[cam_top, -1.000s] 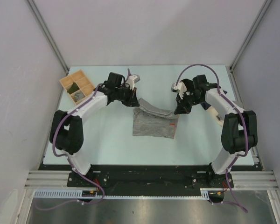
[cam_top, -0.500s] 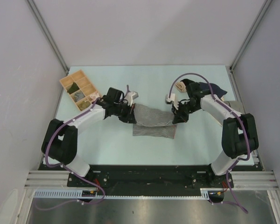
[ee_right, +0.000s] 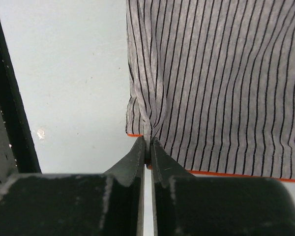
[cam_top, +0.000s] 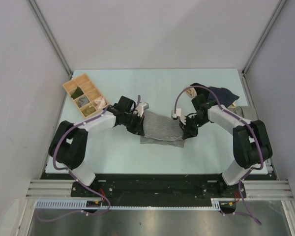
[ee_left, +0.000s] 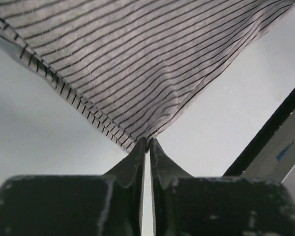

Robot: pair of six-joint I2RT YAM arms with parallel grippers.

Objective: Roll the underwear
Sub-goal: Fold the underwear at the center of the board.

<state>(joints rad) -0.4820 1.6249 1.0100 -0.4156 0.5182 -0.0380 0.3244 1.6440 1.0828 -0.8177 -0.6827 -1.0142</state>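
The underwear (cam_top: 161, 127) is a grey cloth with fine dark stripes, lying doubled over in the middle of the table. My left gripper (cam_top: 142, 122) is at its left edge, and in the left wrist view that gripper (ee_left: 147, 141) is shut on a corner of the underwear (ee_left: 137, 64), with the fabric fanning away taut. My right gripper (cam_top: 184, 129) is at the right edge. Seen from the right wrist, this gripper (ee_right: 148, 143) is shut on a bunched fold of the underwear (ee_right: 221, 83) beside its orange hem.
A wooden compartment tray (cam_top: 82, 94) stands at the back left. A navy garment (cam_top: 222, 93) and a beige-grey one (cam_top: 244, 112) lie at the back right, behind the right arm. Grey walls close in the table on three sides.
Both grippers have come down and toward the near edge, carrying the lifted far edge of the underwear over the rest of it. The cloth now lies low and folded.
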